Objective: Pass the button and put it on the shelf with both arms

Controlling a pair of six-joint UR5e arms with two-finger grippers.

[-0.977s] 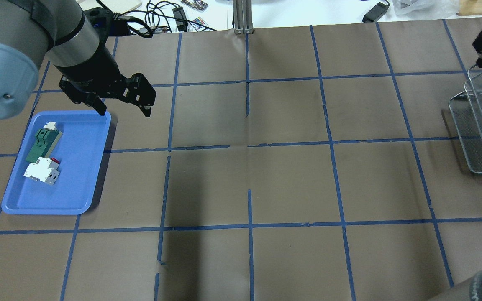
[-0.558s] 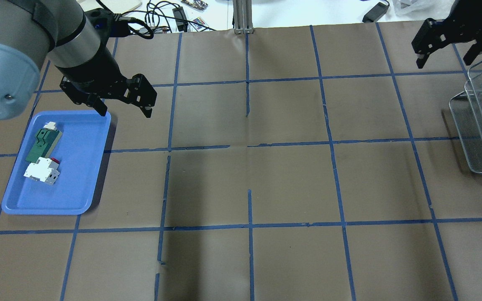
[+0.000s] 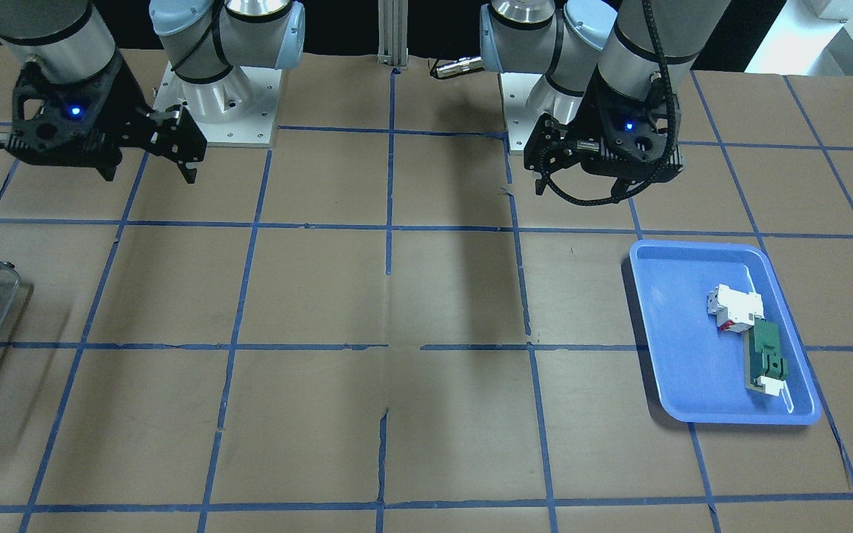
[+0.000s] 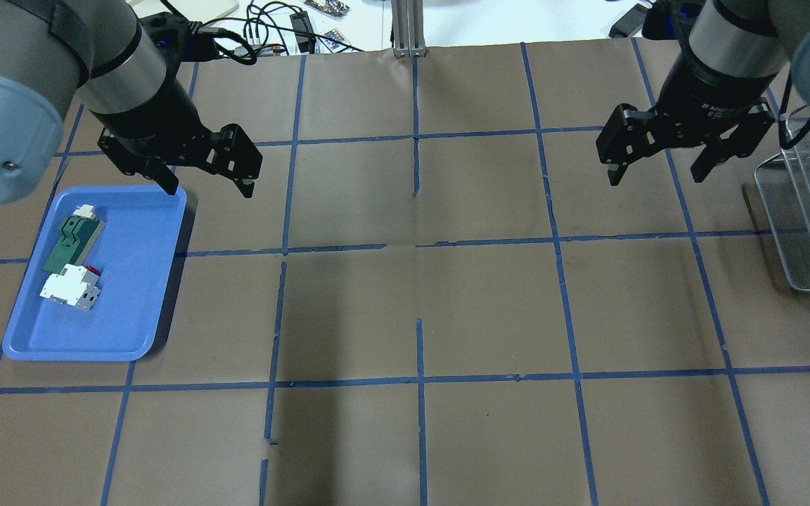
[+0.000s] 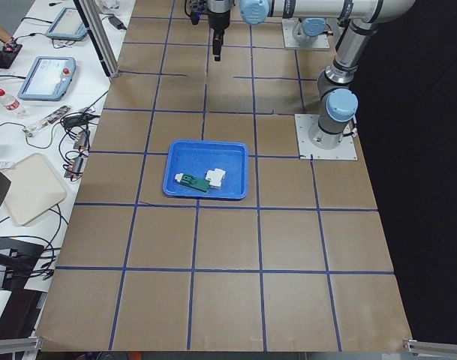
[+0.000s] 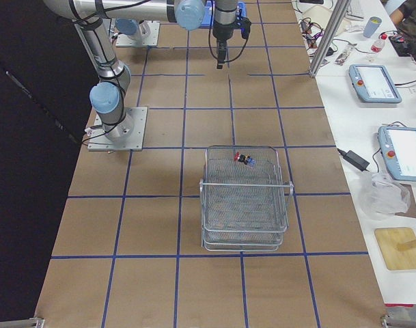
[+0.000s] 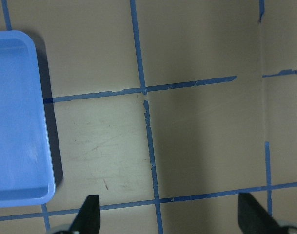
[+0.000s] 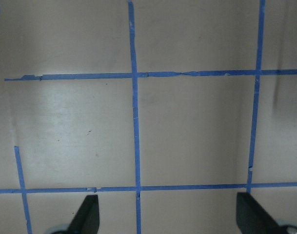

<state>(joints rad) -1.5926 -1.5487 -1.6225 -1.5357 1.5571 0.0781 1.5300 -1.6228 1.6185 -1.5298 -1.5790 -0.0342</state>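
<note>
Currently, two end effectors and five items on the bench.

1. My left gripper [image 4: 209,188]: jaws spread wide and empty, hanging above the table [image 4: 489,302] by the far corner of the blue tray [image 4: 131,302], in the bench's left half. The wrist view shows only brown paper and blue tape between the fingertips [image 7: 88,214].
2. My right gripper [image 4: 655,177]: jaws likewise spread wide with nothing between them, held over the bench's right half toward the far edge. It is near the shelf [image 4: 799,239] but apart from it.
3. Button [image 6: 245,159]: lying on its side in the shelf's upper tier, at the end that faces the bench's middle. Its red cap just shows at the overhead view's right border. Neither gripper touches it.
4. Shelf [image 6: 243,219]: grey wire-mesh tiers, standing at the bench's right edge.
5. Blue tray: flat on the table near the bench's left edge.
6. White-and-red block [image 4: 69,289]: inside the tray.
7. Green flat part [image 4: 71,242]: inside the tray, touching the block on its far side.
</note>
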